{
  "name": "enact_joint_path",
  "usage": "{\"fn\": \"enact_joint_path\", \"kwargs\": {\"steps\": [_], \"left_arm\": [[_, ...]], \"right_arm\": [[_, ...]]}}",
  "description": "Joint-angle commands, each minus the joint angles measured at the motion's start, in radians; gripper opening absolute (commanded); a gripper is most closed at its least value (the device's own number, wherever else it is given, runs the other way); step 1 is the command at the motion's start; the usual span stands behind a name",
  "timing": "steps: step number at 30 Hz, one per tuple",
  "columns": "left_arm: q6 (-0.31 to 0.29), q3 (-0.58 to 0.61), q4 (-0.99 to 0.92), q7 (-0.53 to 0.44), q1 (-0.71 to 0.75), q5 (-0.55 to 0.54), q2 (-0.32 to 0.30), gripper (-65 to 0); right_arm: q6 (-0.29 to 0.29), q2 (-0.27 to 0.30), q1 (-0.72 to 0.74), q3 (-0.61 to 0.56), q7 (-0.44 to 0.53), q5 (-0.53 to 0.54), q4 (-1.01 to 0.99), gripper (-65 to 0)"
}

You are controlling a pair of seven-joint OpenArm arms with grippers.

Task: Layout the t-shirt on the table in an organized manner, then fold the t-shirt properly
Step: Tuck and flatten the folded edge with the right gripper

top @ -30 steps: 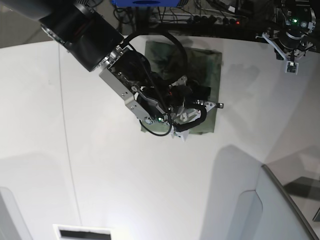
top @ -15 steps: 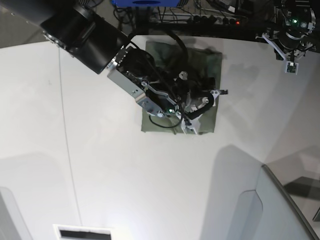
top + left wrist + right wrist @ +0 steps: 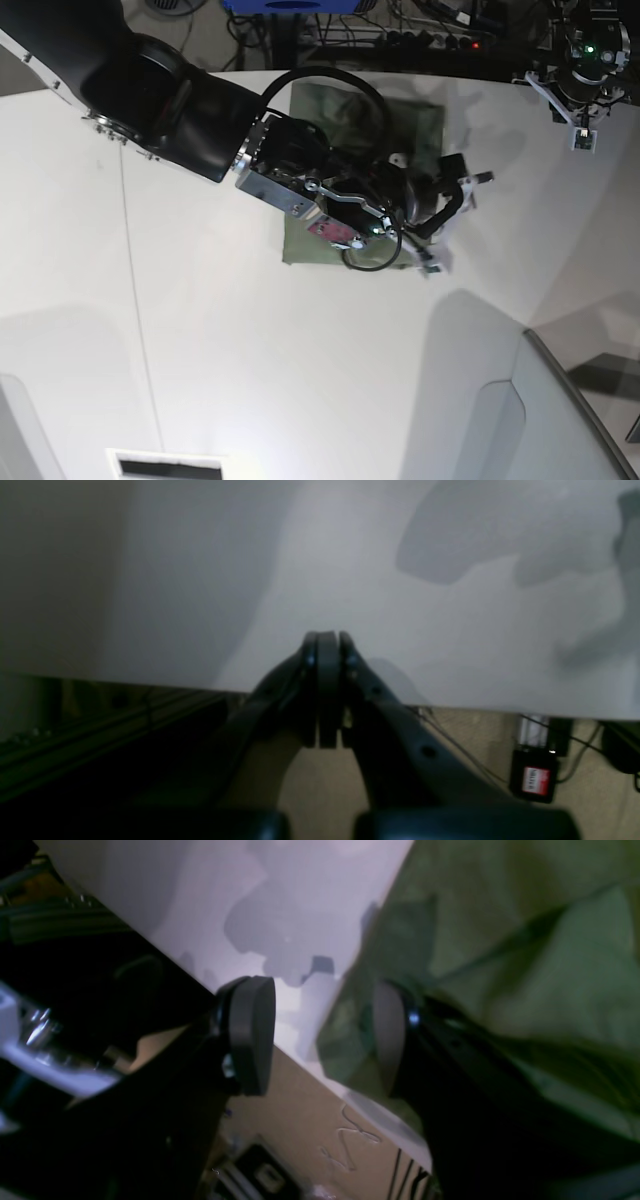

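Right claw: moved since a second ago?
Yes. The right claw has swung toward the base view's right, from over the t-shirt to just past its right edge, above bare table.

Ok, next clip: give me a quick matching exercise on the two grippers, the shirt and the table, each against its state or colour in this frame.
Things:
1. left gripper
2. right gripper
3. t-shirt
4. table

States or colours:
A. white, smooth surface
B. jaws apart, nothing between them, over the cloth's edge
C. olive green, lying in a compact rectangle
D. jaws pressed together, by the table's edge, away from the cloth

Pairs: 1-D, 2-B, 3-C, 4-A
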Motion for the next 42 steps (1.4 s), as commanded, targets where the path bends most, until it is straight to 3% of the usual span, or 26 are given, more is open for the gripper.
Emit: {"fn": "enact_joint_path", "kwargs": {"steps": [1,3,5,7,9,10,16,21,29,33,39,42], "left_arm": [[0.01,-0.009,0.009,-0.013,0.002,0.001,-0.015,-65.0],[0.01,-0.009,0.003,-0.013,-0.002,0.001,-0.017,-65.0],[0.01,-0.009,0.003,-0.014,-0.002,0.001,-0.018,-65.0],[0.01,-0.01,0.004,-0.016,-0.002,0.001,-0.02,-65.0],[0.01,-0.01,0.006,-0.016,-0.001,0.001,-0.02,-65.0],[0.01,-0.01,0.006,-0.016,-0.001,0.001,-0.02,-65.0],[0.01,-0.05,0.004,-0.018,0.001,0.001,-0.012,-65.0],[0.01,-0.096,0.004,-0.018,0.001,0.001,-0.012,-65.0],[0.01,-0.106,0.004,-0.018,0.007,0.001,-0.012,-65.0],[0.01,-0.106,0.004,-0.018,0.008,0.001,-0.012,-65.0],[0.01,-0.106,0.004,-0.019,0.008,0.001,-0.012,-65.0],[0.01,-0.106,0.004,-0.019,0.008,0.001,-0.012,-65.0]], "right_arm": [[0.032,-0.026,0.041,0.003,0.005,0.013,0.05,-35.1],[0.019,-0.021,0.07,0.005,-0.01,0.01,0.106,-35.1],[-0.057,0.013,0.101,0.023,-0.076,0.017,0.159,-37.7],[-0.182,0.071,0.084,0.114,-0.127,0.017,0.223,-50.6],[-0.255,0.12,0.033,0.201,-0.168,0.017,0.271,-65.0],[-0.266,0.137,0.013,0.233,-0.193,0.012,0.294,-65.0],[-0.271,0.253,-0.119,0.359,-0.236,-0.031,0.381,-65.0],[-0.271,0.276,-0.18,0.387,-0.236,-0.123,0.377,-65.0],[-0.266,0.235,-0.178,0.382,-0.231,-0.198,0.249,-65.0],[-0.265,0.232,-0.166,0.379,-0.167,-0.198,0.209,-65.0],[-0.137,0.158,-0.146,0.38,-0.15,-0.254,0.105,-65.0],[-0.131,0.089,-0.146,0.38,-0.154,-0.33,0.079,-65.0]]}}
